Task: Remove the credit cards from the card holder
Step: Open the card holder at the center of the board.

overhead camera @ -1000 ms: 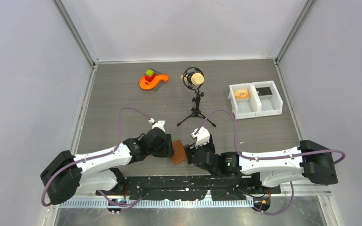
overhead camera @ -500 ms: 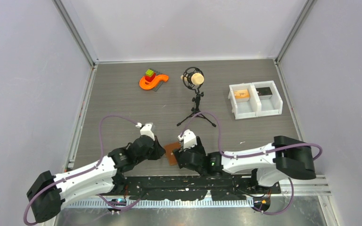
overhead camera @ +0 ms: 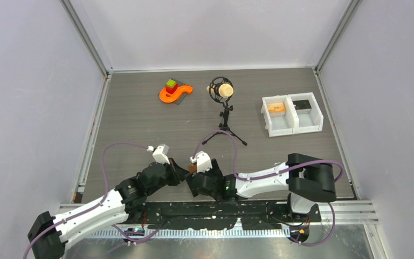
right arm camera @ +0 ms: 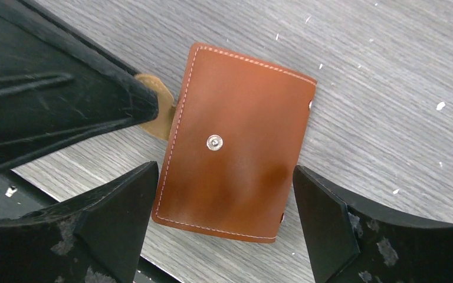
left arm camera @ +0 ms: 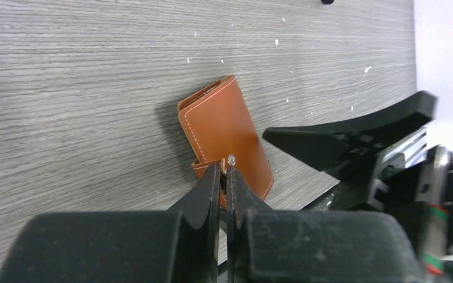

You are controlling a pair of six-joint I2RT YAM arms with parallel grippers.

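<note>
Where the closed brown card holder (right arm camera: 236, 141) lies flat on the bench (right arm camera: 389, 71) near its front edge, my left fingers (left arm camera: 209, 194) are pinched tight on its little tab (right arm camera: 159, 115). My right fingers (right arm camera: 118, 206) are spread wide, one just beside each long side of it.

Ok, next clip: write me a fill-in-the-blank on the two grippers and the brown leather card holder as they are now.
1. The left gripper is pinching the small brown ___ of the brown leather card holder.
2. The right gripper is ___, with one finger on each side of the card holder.
3. The card holder lies folded ___, with no cards showing.
4. The white two-compartment bin stands on the far ___ side of the grey wood-grain table.
Missing words: tab; open; closed; right.
</note>
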